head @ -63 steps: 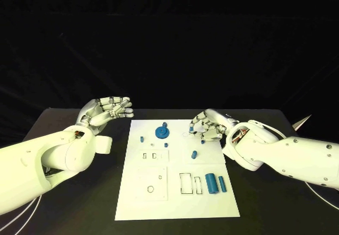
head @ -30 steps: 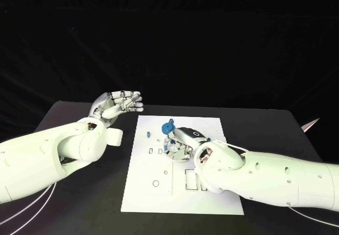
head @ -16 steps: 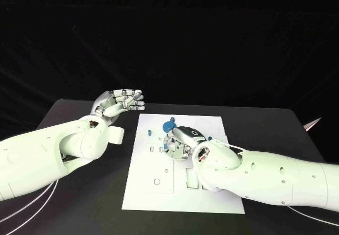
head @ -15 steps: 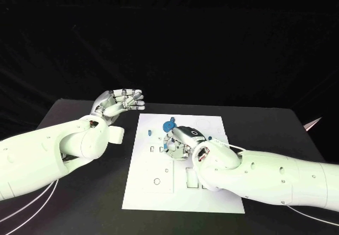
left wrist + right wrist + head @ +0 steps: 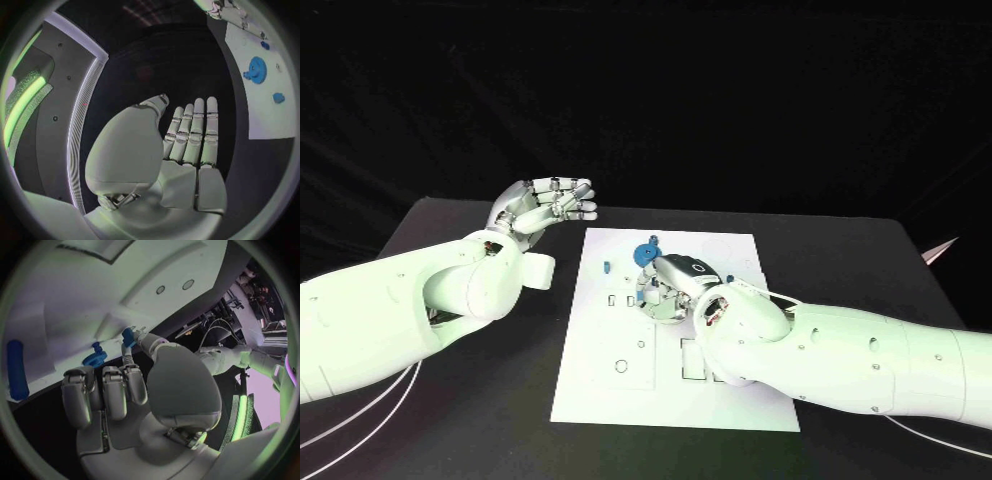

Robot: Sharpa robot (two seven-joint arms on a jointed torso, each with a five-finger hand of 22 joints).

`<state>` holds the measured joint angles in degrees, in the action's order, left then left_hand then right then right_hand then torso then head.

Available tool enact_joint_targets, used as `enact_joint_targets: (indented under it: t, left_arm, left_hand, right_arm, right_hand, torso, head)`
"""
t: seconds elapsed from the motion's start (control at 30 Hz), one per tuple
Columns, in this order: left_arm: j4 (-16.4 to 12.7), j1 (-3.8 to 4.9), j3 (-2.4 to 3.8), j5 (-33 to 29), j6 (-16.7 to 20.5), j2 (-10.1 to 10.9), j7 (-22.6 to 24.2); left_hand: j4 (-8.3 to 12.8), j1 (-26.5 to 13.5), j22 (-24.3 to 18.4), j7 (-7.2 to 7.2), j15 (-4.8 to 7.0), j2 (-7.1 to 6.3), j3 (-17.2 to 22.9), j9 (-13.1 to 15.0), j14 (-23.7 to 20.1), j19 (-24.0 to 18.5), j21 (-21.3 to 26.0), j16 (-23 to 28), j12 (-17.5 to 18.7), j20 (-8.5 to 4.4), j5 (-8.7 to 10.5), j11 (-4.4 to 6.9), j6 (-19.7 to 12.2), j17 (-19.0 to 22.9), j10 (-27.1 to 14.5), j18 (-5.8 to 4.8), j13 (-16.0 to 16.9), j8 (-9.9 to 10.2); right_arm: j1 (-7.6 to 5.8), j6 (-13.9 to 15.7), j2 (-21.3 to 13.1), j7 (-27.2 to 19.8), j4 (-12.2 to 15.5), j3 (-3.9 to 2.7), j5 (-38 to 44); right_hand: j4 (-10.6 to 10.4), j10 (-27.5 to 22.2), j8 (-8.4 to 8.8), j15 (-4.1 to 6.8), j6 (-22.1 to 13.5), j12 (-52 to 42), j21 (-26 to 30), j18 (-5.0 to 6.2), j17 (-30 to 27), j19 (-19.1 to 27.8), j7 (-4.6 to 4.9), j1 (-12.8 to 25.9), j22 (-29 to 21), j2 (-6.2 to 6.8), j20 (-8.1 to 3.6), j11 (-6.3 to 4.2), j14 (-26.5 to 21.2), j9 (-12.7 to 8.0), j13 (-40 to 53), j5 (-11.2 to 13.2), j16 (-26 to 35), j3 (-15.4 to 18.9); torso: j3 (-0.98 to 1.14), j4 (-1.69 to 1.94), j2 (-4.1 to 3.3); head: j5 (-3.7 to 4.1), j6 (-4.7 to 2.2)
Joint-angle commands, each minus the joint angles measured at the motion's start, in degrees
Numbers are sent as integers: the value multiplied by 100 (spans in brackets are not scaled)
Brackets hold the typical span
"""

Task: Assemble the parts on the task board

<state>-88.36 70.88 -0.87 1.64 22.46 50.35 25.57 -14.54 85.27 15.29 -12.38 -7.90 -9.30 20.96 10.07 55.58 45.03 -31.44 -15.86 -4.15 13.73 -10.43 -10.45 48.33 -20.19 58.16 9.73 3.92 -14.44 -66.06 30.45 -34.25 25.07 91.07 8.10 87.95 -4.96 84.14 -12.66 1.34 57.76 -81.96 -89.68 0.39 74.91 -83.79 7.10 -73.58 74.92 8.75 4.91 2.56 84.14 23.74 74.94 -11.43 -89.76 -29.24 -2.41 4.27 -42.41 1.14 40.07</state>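
Observation:
The white task board (image 5: 733, 250) lies in the middle of the black table. A blue gear (image 5: 645, 254) stands near its far edge, with a small blue piece (image 5: 606, 267) to its left. My right hand (image 5: 672, 290) hovers low over the board just in front of the gear, pinching a small blue part (image 5: 128, 336) at the thumb tip. The right wrist view also has the gear (image 5: 95, 358) and a blue cylinder (image 5: 15, 369) lying on the board (image 5: 56, 315). My left hand (image 5: 545, 205) is raised left of the board and holds nothing; its fingers (image 5: 194, 130) are partly curled.
Rectangular slots (image 5: 689, 360) and an oval hole (image 5: 622, 366) sit in the board's near half, partly under my right forearm (image 5: 834, 350). Bare black table (image 5: 473, 400) lies to the left of the board and at its right (image 5: 877, 260).
My right hand has moved from the board's far right side to its middle, close to the gear, and has barely shifted in the last half second. The left hand stays raised.

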Motion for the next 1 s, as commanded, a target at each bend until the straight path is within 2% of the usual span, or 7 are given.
enact_joint_targets:
  t: [0.03, 0.23, 0.73, 1.0]
  left_arm:
    - [-10, 5, 4, -15, -98, -4, 25]
    - [-11, 5, 3, -15, -101, 0, 22]
    - [-11, 5, 3, -15, -105, 6, 20]
    - [-10, 5, 3, -15, -104, 12, 17]
  left_hand:
    - [-6, -58, 6, -176, -12, 20, 24, 7, -7, -32, -23, 27, 32, 6, 30, -41, -26, -10, -2, 45, 7, 32]
    - [-6, -58, 6, -176, -12, 20, 24, 7, -7, -32, -23, 27, 32, 6, 30, -41, -26, -10, -2, 45, 7, 32]
    - [-6, -58, 6, -176, -12, 20, 24, 7, -7, -32, -23, 27, 32, 6, 30, -41, -26, -10, -2, 45, 7, 32]
    - [-6, -58, 6, -176, -12, 20, 24, 7, -7, -32, -23, 27, 32, 6, 30, -41, -26, -10, -2, 45, 7, 32]
  right_arm:
    - [11, -107, 21, 9, -13, 3, 84]
    - [18, -126, 36, 15, -34, 6, 87]
    - [33, -176, 56, -15, -66, 16, 86]
    - [36, -226, 48, -36, -88, 18, 78]
  right_hand:
    - [-3, 45, 9, 26, -4, 13, -32, -39, 1450, -621, -15, 69, 1508, 47, -37, -28, 572, 85, 865, 30, -4, 6]
    - [2, 42, 1, 19, -28, 19, -32, -39, 1440, -621, -4, 123, 1508, 142, -33, -19, 570, 84, 863, 69, 0, 40]
    - [-20, 39, -4, 12, -54, 26, -32, -39, 1443, -621, 5, 185, 1508, 200, -27, -10, 571, 80, 860, 136, -1, 70]
    - [-36, -15, 53, -10, -184, 108, -32, -39, 1437, -621, 47, 217, 1508, 237, -13, 21, 569, 46, 800, 204, 1, 74]
  torso:
    - [-1, 0, -2]
    - [-2, 1, 0]
    - [-2, 2, 2]
    - [-3, 1, 0]
  head:
    - [-4, -8]
    - [-5, 3]
    - [-11, 9]
    - [-13, 22]
